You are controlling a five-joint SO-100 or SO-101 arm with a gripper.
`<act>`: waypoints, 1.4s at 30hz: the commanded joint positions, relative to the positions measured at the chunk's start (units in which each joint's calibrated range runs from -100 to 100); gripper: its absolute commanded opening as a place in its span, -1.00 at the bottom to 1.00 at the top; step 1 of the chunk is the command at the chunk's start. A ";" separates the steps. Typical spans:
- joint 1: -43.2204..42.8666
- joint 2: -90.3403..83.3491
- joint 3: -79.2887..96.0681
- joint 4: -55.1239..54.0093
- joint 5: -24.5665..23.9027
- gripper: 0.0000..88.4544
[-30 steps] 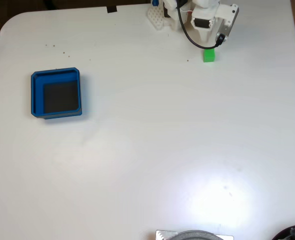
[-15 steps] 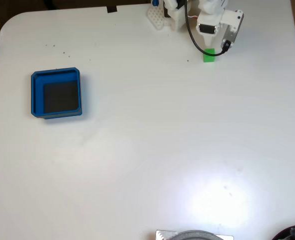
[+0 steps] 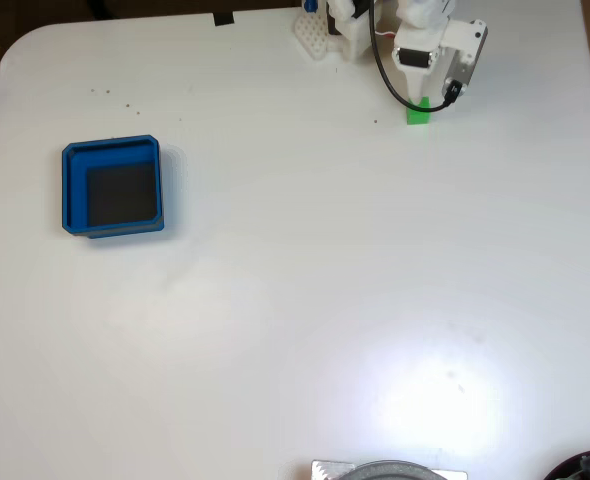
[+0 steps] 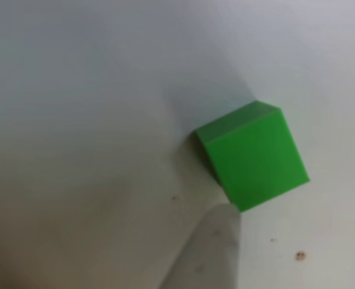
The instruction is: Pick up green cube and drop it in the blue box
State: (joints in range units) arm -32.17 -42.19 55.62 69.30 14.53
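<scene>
in the fixed view the white arm (image 3: 430,40) is reaching down from the far edge of the white tabletop (image 3: 305,300), near its far right corner, and its gripper (image 3: 418,93) is hanging right over the green cube (image 3: 419,115), covering the cube's upper part. the cube is sitting on the tabletop close to that far edge. in the other view the green cube (image 4: 254,155) is lying flat on the pale surface, turned at an angle, and one pale fingertip (image 4: 216,232) is touching its lower corner; a second dark shape is showing at the right edge, so the fingers are standing apart with the cube ahead of them, not clamped on it. the blue box (image 3: 71,190) is resting near the left edge of the tabletop, well apart from the cube, its dark floor bare.
</scene>
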 commanded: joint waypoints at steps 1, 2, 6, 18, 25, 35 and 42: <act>-0.42 0.13 -3.37 -0.94 0.15 -0.53; -0.42 0.13 -3.28 -0.94 0.15 -0.53; -0.42 0.13 -3.28 -0.94 0.15 -0.48; -0.42 0.13 -3.01 -0.69 -0.05 -0.22; -0.50 3.23 -3.01 -0.36 0.10 -0.22; -5.31 6.57 -3.37 -0.85 4.40 -0.22; -4.93 6.74 -3.55 -1.10 9.18 -0.22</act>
State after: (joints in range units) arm -36.94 -35.67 55.53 69.30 22.64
